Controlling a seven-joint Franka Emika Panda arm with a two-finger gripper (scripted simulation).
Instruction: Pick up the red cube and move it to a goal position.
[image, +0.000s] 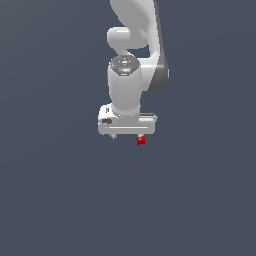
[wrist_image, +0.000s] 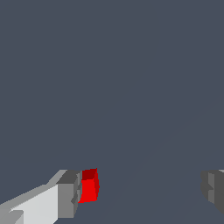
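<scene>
My arm (image: 131, 60) hung straight down over the plain grey counter (image: 55, 200), its claw (wrist_image: 140, 192) spread wide. In the wrist view the cube (wrist_image: 89, 186) sat right against the inner face of one finger (wrist_image: 68, 194), while the other finger (wrist_image: 213, 188) stood well apart from it. I saw nothing gripped. From outside, the cube (image: 141, 140) peeked out just below the claw's edge, toward the exterior view's right.
</scene>
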